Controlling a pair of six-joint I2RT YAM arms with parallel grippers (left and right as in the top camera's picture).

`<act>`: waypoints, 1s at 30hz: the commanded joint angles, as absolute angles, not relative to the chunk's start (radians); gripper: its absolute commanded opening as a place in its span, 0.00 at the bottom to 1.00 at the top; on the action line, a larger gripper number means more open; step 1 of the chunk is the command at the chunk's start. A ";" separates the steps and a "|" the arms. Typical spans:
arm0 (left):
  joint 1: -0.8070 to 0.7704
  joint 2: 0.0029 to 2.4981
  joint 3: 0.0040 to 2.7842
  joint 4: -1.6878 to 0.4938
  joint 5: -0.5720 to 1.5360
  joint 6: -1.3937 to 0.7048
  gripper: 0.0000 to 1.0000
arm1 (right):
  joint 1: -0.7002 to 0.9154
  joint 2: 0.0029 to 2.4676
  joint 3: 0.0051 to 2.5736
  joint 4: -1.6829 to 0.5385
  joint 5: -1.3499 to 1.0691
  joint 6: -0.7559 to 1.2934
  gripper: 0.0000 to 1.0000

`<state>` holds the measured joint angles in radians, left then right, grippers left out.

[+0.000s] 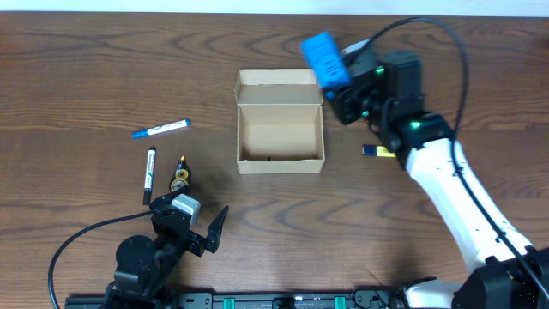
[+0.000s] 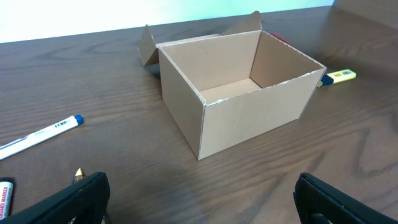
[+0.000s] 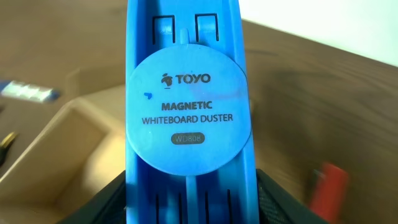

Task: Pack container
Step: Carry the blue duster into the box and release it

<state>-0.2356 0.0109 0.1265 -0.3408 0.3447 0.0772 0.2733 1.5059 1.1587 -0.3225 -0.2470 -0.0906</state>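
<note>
The container (image 1: 280, 160) is a tan cardboard box, open, its flap lid folded back, at the table's middle; it also shows in the left wrist view (image 2: 249, 124) and in the right wrist view (image 3: 68, 155). Its inside looks empty. My right gripper (image 1: 341, 88) is shut on a blue whiteboard duster (image 1: 324, 58), which it holds in the air over the box's back right corner. The duster (image 3: 186, 112) fills the middle of the right wrist view. My left gripper (image 1: 199, 230) is open and empty near the front edge, in front of the box (image 2: 199, 202).
Left of the box lie a blue-capped marker (image 1: 160, 129), a black marker (image 1: 149, 172) and a small gold-and-black object (image 1: 180, 176). A blue-yellow item (image 1: 375, 152) lies right of the box. A red object (image 3: 328, 186) shows blurred in the right wrist view.
</note>
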 commanded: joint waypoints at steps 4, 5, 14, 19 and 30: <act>-0.229 0.005 0.105 -0.347 0.356 0.067 0.95 | 0.385 1.555 1.164 -0.356 -0.341 -0.391 0.23; -0.229 0.005 0.105 -0.347 0.356 0.067 0.95 | 0.394 1.563 1.164 -0.368 -0.353 -0.425 0.23; -0.229 0.005 0.105 -0.347 0.356 0.067 0.95 | 0.407 1.683 1.164 -0.414 -0.401 -0.586 0.27; -0.229 0.005 0.105 -0.346 0.356 0.067 0.95 | 0.407 1.732 1.164 -0.416 -0.402 -0.632 0.26; -0.229 0.005 0.105 -0.347 0.356 0.067 0.95 | 0.407 1.744 1.165 -0.464 -0.456 -0.766 0.36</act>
<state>-0.2356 0.0109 0.1265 -0.3408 0.3447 0.0772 0.3996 1.7348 1.1584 -0.4603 -0.4191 -0.7025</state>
